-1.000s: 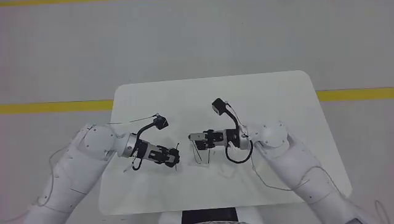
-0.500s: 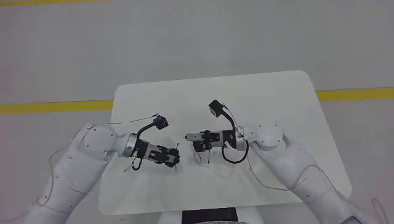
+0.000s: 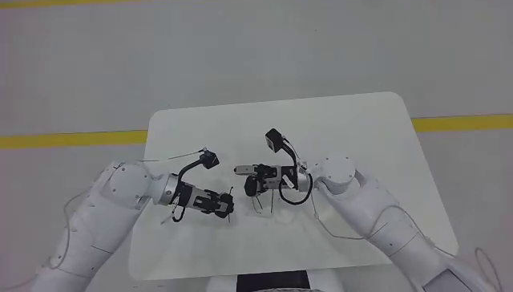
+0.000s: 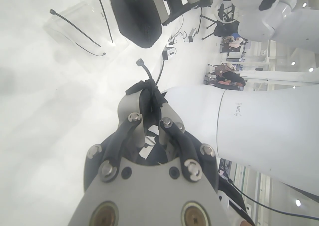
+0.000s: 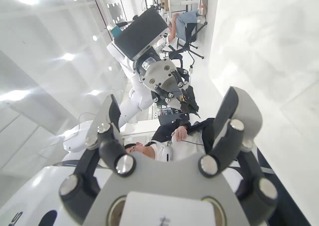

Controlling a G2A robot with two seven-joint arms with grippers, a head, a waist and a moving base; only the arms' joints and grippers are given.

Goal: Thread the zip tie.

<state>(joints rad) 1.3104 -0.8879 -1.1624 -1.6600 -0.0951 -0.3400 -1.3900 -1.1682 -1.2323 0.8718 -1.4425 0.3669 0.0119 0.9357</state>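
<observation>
AT THE TABLE'S NEAR EDGE: On the near half of the white table (image 3: 361,131), my left claw (image 4: 149,90) is pressed together on a black zip tie (image 4: 139,62), pinching it between taped pads. The tie's square head stands clear of my fingertips and leans toward my right claw (image 3: 244,177). From above, the tie's long axis runs roughly from the table's near edge toward its far edge, with a short length of strap showing on either side of the grip.

The right claw is spread wide with nothing between its pads. It hangs just beside the left one, a little nearer the table's middle, and the two do not touch. Its dark pad sits just past the tie's head, on the side of my right arm.

Three spare ties (image 4: 74,27) lie on a clear tray (image 4: 84,17) on the table, just beside the right claw.

Both claws are well apart from the table's far edge and its two side edges. The near edge is close behind them.
</observation>
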